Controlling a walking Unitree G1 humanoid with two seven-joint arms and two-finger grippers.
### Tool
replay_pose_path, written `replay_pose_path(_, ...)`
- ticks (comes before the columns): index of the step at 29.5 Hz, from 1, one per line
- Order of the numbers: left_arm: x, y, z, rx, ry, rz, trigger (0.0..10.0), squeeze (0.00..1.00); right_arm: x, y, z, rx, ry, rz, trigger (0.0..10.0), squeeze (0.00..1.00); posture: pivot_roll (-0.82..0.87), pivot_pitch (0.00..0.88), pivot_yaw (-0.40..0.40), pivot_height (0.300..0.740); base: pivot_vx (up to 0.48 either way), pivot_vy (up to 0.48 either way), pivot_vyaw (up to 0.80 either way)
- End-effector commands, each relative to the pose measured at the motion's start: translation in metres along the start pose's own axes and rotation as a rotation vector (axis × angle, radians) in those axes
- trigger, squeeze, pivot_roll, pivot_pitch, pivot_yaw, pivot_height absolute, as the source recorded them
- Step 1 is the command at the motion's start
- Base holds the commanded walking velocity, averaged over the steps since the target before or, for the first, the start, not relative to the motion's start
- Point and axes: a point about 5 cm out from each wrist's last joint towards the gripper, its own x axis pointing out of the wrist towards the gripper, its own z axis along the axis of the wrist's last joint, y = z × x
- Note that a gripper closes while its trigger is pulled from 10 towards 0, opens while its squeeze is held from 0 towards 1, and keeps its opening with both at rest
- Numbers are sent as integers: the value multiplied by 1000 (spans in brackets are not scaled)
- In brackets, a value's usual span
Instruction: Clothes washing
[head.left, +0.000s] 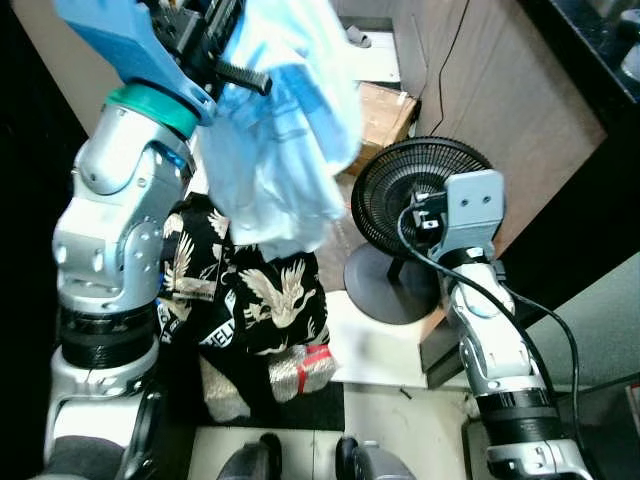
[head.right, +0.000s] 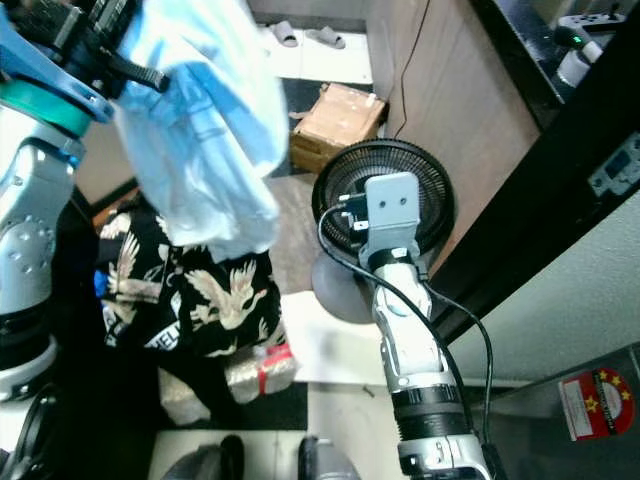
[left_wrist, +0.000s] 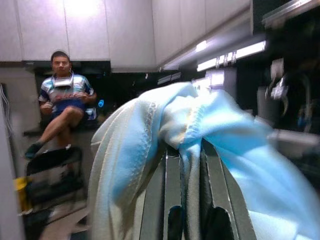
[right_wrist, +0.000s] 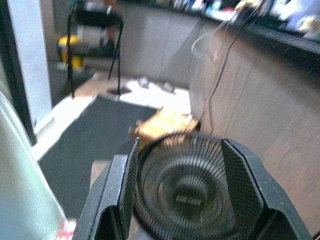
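My left gripper (left_wrist: 188, 167) is raised high and shut on a light blue garment (head.left: 280, 130), which hangs down from it in loose folds. Below the garment lies a black shirt with white eagle prints (head.left: 250, 290), draped over a heap. My right gripper (right_wrist: 179, 146) is held low on the right, open, with nothing between its fingers. It points at a black floor fan (head.left: 415, 190), and its wrist block (head.left: 472, 208) hides the fingers in the eye views.
The fan's round base (head.left: 390, 285) stands on a white mat (head.left: 375, 350). A cardboard box (head.left: 385, 110) lies behind it by a wooden cabinet wall (head.left: 500, 90). A silver bundle with a red band (head.left: 300, 370) sits under the black shirt. A person (left_wrist: 62, 100) sits further off.
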Motion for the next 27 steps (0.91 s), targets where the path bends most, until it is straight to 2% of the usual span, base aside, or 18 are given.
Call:
replay_pose_path(1,-23,2,-41,51,218,22,10000,0,-7,-3,1,22,2,-8,10000,0,-39,10,59,740,0,0,0)
replay_pose_path(3,-23,2,-41,51,218,22,10000,0,-7,-3,1,22,2,-8,10000,0,-39,10,59,740,0,0,0)
replay_pose_path(4,-41,4,-55,63,294,63,10000,0,-13,-3,8,28,-23,3,10000,0,-40,0,47,740,0,0,0)
replay_pose_path(5,-41,4,-55,63,294,63,10000,0,-13,-3,8,28,-23,3,10000,0,-40,0,47,740,0,0,0)
replay_pose_path(8,-29,10,-43,65,233,111,10000,0,-13,-3,18,39,-57,26,10000,0,-48,0,43,740,0,0,0)
replay_pose_path(9,-29,10,-43,65,233,111,10000,0,-13,-3,18,39,-57,26,10000,0,-48,0,43,740,0,0,0)
replay_pose_path(11,-19,14,-35,61,194,133,10000,0,-9,-2,26,50,-84,29,10000,0,-56,0,45,740,0,0,0)
replay_pose_path(13,-15,15,-33,55,183,137,10000,0,-6,-1,30,60,-98,30,10000,0,-57,0,46,740,0,0,0)
replay_pose_path(16,-12,14,-30,47,176,135,10000,0,-4,0,34,77,-109,35,10000,0,-53,0,42,740,0,0,-150)
replay_pose_path(20,-14,15,-30,40,179,149,10000,0,-4,4,34,132,-88,32,10000,0,-52,0,39,740,0,0,-800)
replay_pose_path(27,-15,15,-31,40,184,150,10000,0,-3,3,35,142,-82,25,10000,0,-50,0,41,740,0,0,-800)
